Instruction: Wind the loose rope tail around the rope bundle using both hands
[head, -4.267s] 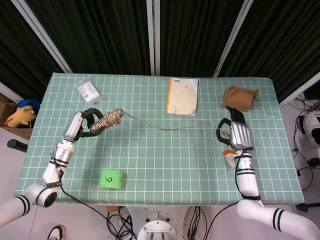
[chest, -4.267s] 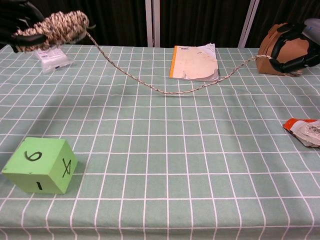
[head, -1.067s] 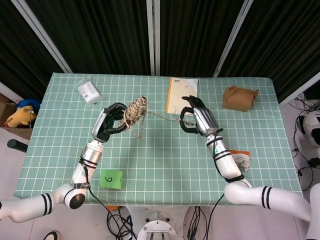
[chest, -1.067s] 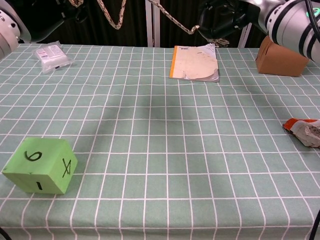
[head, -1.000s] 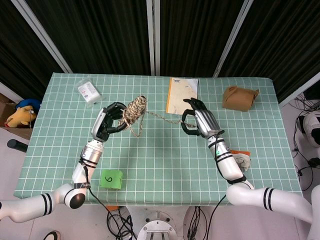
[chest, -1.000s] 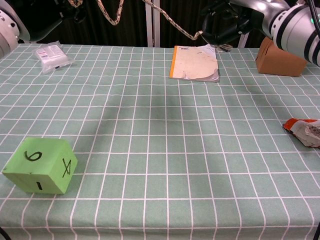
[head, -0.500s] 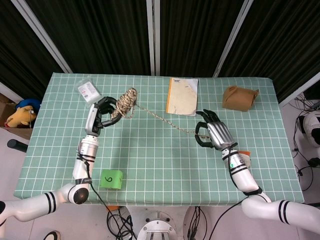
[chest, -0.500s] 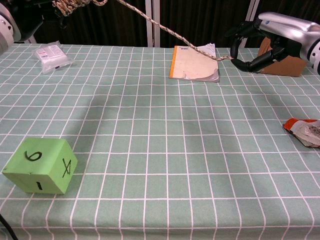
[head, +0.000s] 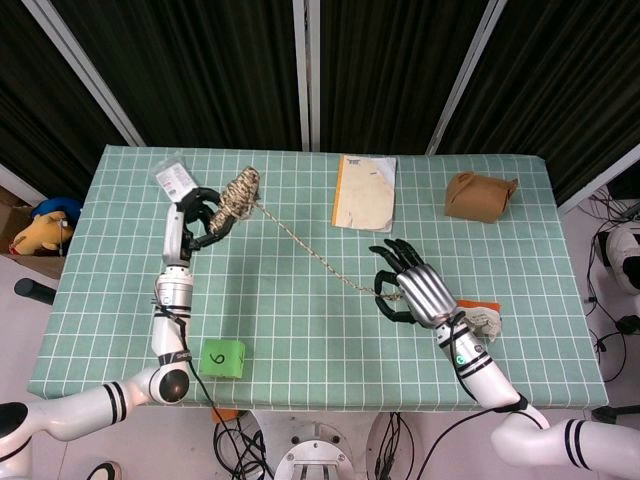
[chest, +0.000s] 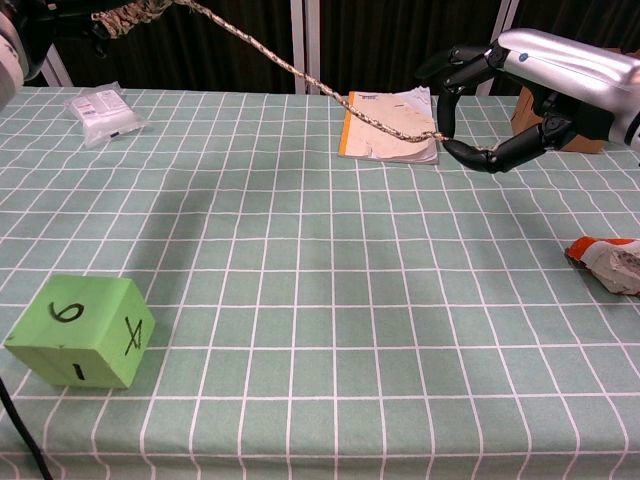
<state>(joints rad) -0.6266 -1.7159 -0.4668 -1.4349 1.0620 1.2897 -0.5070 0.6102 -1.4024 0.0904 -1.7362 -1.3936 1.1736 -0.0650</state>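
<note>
The rope bundle (head: 238, 192), a mottled tan skein, is up off the table at the back left, gripped at its near end by my left hand (head: 200, 215). In the chest view the bundle (chest: 135, 17) sits at the top left edge. The loose rope tail (head: 315, 248) runs taut through the air from the bundle, diagonally to my right hand (head: 412, 290). That hand hovers over the table just right of centre. It holds the tail's end against its thumb while its other fingers are spread. In the chest view the rope tail (chest: 300, 72) ends at my right hand (chest: 515, 95).
A notebook (head: 365, 190) lies at the back centre and a brown paper bag (head: 478, 195) at the back right. A white packet (head: 175, 178) lies behind my left hand. A green cube (head: 222, 357) sits front left, and a crumpled wrapper (chest: 608, 262) front right.
The hands have drawn apart. My left hand carried the bundle left and back, and my right hand came forward with the tail. The rope's hanging loop is gone and it is now taut.
</note>
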